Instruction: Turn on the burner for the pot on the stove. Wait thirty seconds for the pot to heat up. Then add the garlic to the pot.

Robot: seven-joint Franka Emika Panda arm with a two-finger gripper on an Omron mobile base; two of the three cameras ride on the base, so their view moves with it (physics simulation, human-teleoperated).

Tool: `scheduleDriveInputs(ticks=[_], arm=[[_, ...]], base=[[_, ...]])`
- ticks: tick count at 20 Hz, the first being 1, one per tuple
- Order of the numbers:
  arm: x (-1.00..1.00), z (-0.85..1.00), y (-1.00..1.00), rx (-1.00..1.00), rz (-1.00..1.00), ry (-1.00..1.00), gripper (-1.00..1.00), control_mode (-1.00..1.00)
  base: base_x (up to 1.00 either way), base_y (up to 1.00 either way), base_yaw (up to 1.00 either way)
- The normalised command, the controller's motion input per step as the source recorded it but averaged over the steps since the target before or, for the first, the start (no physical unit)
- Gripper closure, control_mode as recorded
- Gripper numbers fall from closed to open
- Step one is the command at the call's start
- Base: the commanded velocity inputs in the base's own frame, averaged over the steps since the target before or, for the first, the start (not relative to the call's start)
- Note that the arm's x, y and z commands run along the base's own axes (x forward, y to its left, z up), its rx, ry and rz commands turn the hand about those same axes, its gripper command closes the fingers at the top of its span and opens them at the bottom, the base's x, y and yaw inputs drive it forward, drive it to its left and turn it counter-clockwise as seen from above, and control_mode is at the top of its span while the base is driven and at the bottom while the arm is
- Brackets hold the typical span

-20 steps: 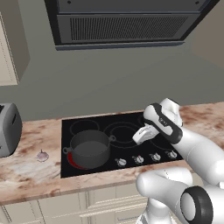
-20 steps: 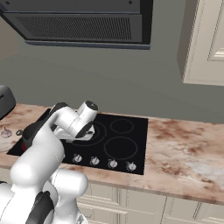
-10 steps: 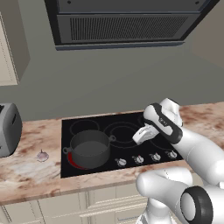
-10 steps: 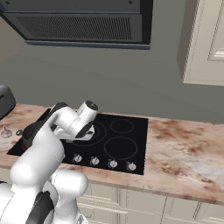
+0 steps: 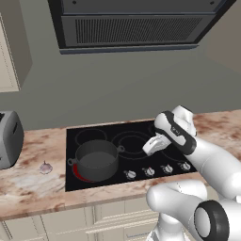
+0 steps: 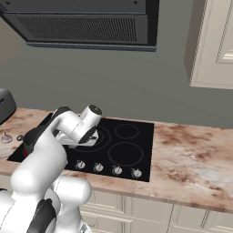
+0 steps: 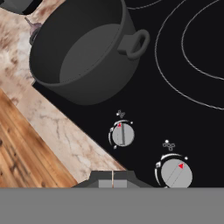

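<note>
A tiny whitish-pink garlic lies on the marbled surface, left of the stove; the dark grey pot sits empty on the red-rimmed burner; right of it the gripper hovers over the black glass, fingertips closed together.

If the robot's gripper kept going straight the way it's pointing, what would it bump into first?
Probably the stove, around the leftmost knob just in front of the pot. The gripper looks shut and hangs above them, though depth is hard to judge.

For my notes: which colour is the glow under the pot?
Red, at the pot's base; clearest in left base view.
</note>
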Motion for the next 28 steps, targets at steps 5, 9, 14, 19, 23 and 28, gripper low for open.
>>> scheduleDriveInputs(ticks=[5,9,14,19,23,28], arm=[[0.00,0.00,0.00,0.00,0.00,0.00,1.00,-1.00],[0.00,0.00,0.00,0.00,0.00,0.00,1.00,-1.00],[0.00,0.00,0.00,0.00,0.00,0.00,1.00,-1.00],[0.00,0.00,0.00,0.00,0.00,0.00,1.00,-1.00],[0.00,0.00,0.00,0.00,0.00,0.00,1.00,-1.00],[0.00,0.00,0.00,0.00,0.00,0.00,1.00,-1.00]], base=[[0.00,0.00,0.00],[0.00,0.00,0.00],[0.00,0.00,0.00],[0.00,0.00,0.00],[0.00,0.00,0.00],[0.00,0.00,0.00]])
